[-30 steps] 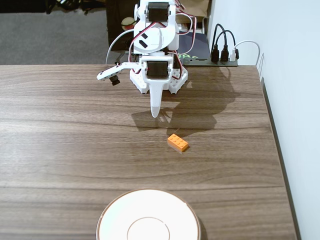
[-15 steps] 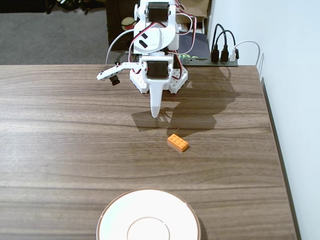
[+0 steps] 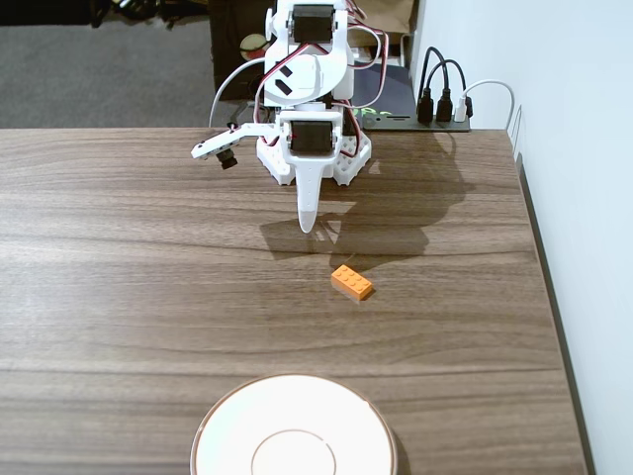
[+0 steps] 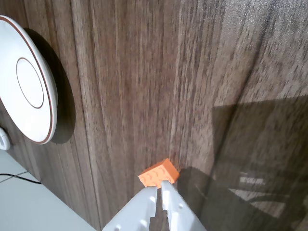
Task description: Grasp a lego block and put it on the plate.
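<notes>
The white arm sits folded at the twelve o'clock edge of the dark wood-grain tabletop in the fixed view, its body upright over its base and the pincer pointing down toward the tabletop, its tip hanging above the wood and casting a shadow around it. The pincer's two white fingers lie together, tip against tip, with nothing held between them; the wrist view shows this too, where the pincer enters from the six o'clock edge with only a thin seam between its fingers. The lego block, a small orange brick with studs on top, lies flat on the bare tabletop near the centre of the fixed view, at about five o'clock from the pincer tip and apart from it, turned at a slant to the wood grain. In the wrist view the lego block appears just past the fingertips, partly covered by them. The plate, white with a thin brown rim and a raised inner ring, rests at the six o'clock edge of the fixed view, cut off by the frame and well apart from the brick; in the wrist view the plate sits at nine o'clock. Black cables plug into a strip at the tabletop's one o'clock corner.
</notes>
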